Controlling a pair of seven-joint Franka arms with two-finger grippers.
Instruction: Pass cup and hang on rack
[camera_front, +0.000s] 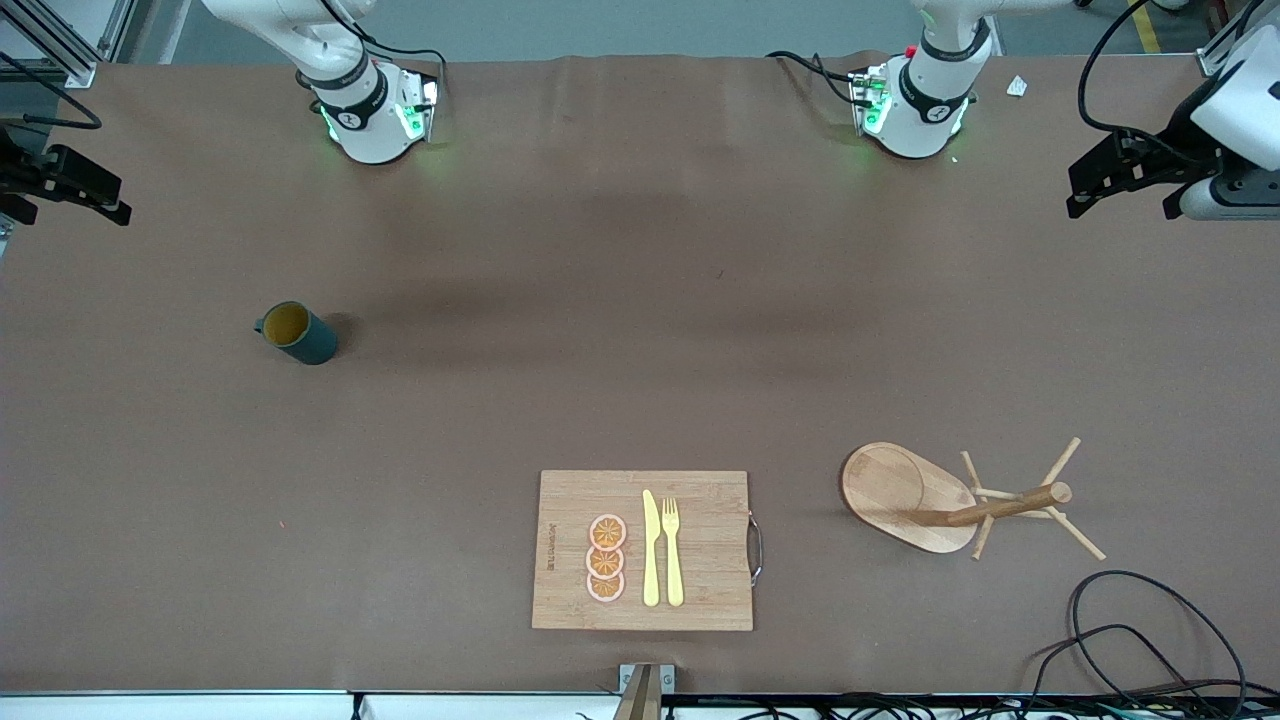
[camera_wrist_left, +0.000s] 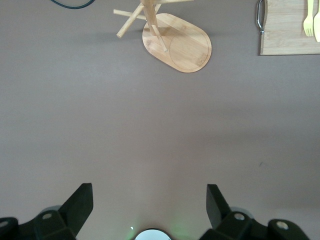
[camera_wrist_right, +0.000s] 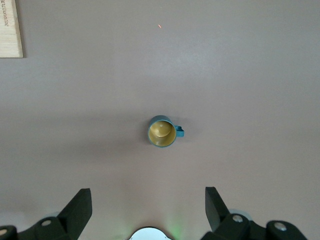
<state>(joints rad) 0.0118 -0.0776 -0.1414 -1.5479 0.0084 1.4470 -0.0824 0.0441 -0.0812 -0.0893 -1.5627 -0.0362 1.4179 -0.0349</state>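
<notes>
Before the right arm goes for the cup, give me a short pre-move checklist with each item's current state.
1. Cup upright on the table toward the right arm's end, mouth up: ok.
2. Cup handle in view, nothing touching it: ok.
3. Right gripper open, holding nothing, high over the table with the cup below it: ok.
4. Left gripper open, holding nothing, waiting over bare table: ok.
5. Rack standing upright toward the left arm's end, no mug on its pegs: ok.
6. Cutting board with knife, fork and orange slices lies apart from both cup and rack: ok.

No legible text anywhere.
</notes>
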